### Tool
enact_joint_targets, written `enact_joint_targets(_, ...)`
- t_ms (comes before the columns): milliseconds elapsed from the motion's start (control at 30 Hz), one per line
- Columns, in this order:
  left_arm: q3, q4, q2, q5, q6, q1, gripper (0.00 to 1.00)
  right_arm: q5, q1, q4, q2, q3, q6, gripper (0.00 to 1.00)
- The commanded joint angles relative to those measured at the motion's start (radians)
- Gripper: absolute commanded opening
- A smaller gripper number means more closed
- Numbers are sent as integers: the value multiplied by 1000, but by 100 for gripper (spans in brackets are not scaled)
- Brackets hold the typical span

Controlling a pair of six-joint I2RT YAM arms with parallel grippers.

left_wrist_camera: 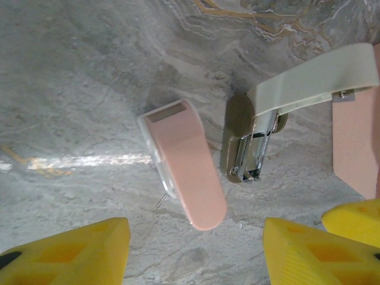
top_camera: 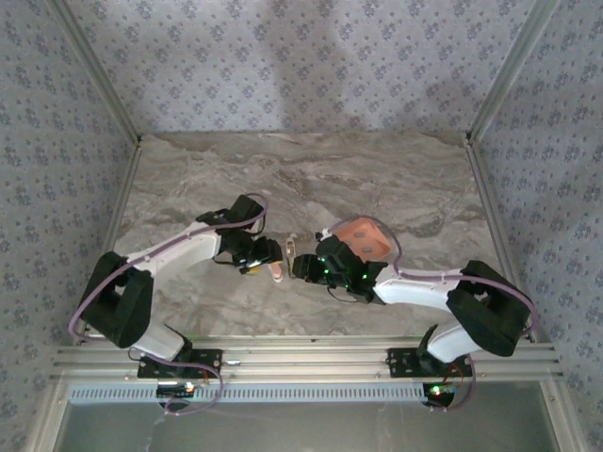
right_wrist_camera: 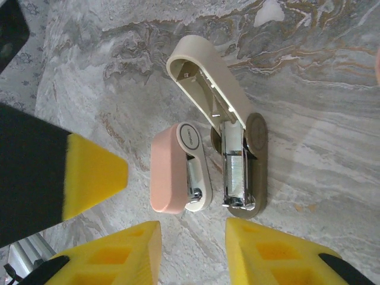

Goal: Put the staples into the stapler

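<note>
Grey-veined marble table (top_camera: 377, 179). The cream stapler (right_wrist_camera: 208, 83) lies on it with its lid swung up and back and the chrome magazine exposed; I cannot tell whether the magazine holds anything. A closed pink stapler (right_wrist_camera: 166, 172) lies just beside it. Of the staples (left_wrist_camera: 160, 202), one thin grey sliver shows on the table against the pink stapler. The pink tray (left_wrist_camera: 356, 142) sits near the cream stapler's far side. Left gripper (left_wrist_camera: 196, 249) and right gripper (right_wrist_camera: 193, 237) hover over the staplers — fingers spread, nothing held.
</note>
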Motion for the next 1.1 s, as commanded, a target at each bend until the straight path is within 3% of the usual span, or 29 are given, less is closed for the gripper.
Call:
enact_joint_targets(0, 54, -84, 45, -27, 22, -19, 59, 43, 5, -4, -44, -27, -25, 34)
enact_joint_targets(367, 113, -76, 202, -33, 51, -59, 57, 58, -6, -5, -85, -78, -28, 34)
enact_joint_targets(533, 137, -88, 254, -41, 67, -68, 49, 63, -12, -8, -103, -92, -31, 34)
enact_joint_targets(933, 204, -188, 264, -101, 142, -67, 20, 61, -32, -13, -125, -106, -43, 33)
enact_joint_targets(1067, 250, -245, 266, -138, 185, -61, 19, 53, -38, -16, -125, -103, -46, 33)
